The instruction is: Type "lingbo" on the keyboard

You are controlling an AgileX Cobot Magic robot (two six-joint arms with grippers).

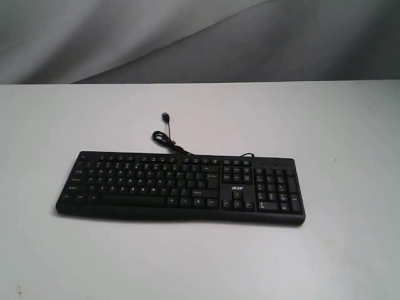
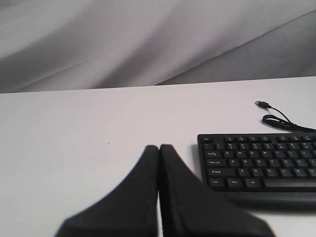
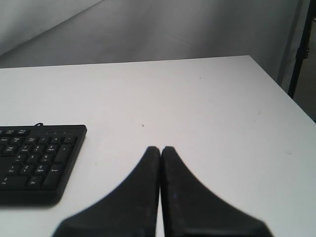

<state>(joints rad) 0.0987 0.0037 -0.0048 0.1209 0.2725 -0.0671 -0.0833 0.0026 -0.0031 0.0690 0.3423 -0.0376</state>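
Lying flat near the middle of the white table (image 1: 325,262), the black keyboard (image 1: 181,185) sits with its long edge square to the front. We judge this puts the letter block and the number pad (image 1: 277,187) within reach of both arms. Its white "acer" logo (image 1: 237,189) shows between those two fields, though the key legends are too small for us to read in the exterior view. The thin cable (image 1: 167,140) curls loosely on the table behind the back edge and ends in an unplugged USB plug (image 1: 165,116). That seems a sensible place for it, well clear of the keys. No key is being pressed, and neither arm appears in the exterior view, so we take the typing of "lingbo" as not yet begun. The left gripper (image 2: 159,148) is held back in front of the keyboard, to the left, with its two black fingers pressed together and nothing between them. The right gripper (image 3: 160,149) is held back in front of the keyboard, to the right, likewise closed tight and empty. We read the closed fingers as deliberate, since a single narrow tip suits striking one key without catching its neighbours. We cannot tell how high either tip is above the surface. Grey draped cloth (image 1: 187,37) fills the background behind the table.
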